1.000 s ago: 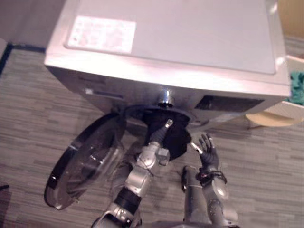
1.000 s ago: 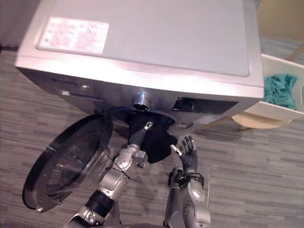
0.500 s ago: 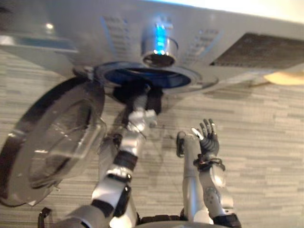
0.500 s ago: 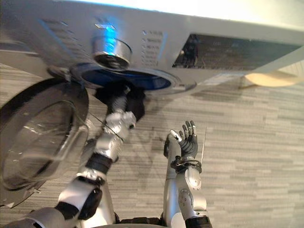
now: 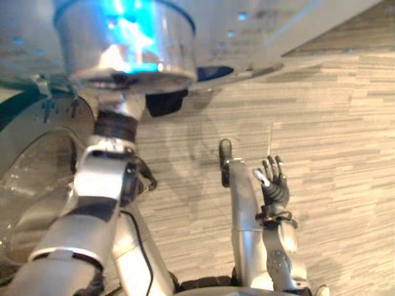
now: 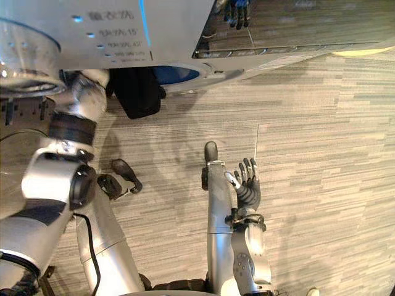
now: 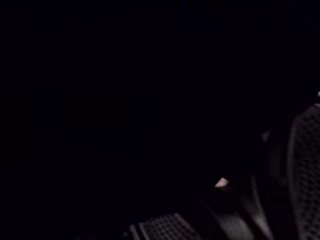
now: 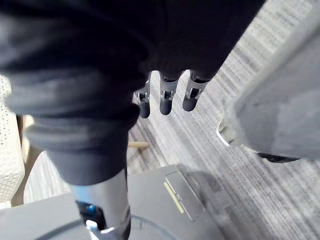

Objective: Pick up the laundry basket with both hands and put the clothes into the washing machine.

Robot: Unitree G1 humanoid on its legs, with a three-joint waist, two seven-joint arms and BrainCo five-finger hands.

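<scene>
The silver washing machine [image 6: 185, 31] hangs close over the view, its lit knob [image 5: 123, 43] right above. My left arm [image 5: 105, 179] reaches up into the door opening, with the hand inside the dark drum. The left wrist view picks out the drum's perforated wall [image 7: 306, 165]. A black garment [image 6: 137, 92] hangs over the lower rim of the opening beside that arm. My right hand [image 6: 248, 188] is raised in front of the machine, fingers [image 8: 166, 102] straight and spread, holding nothing.
The round glass door [image 5: 31, 185] stands swung open at the left. Striped grey carpet [image 6: 321, 154] runs to the right of the machine. A white perforated basket wall [image 8: 7, 165] shows in the right wrist view.
The camera has dropped closer under the machine's front panel. My left arm has gone further into the drum with the black garment. The right hand stays raised and open.
</scene>
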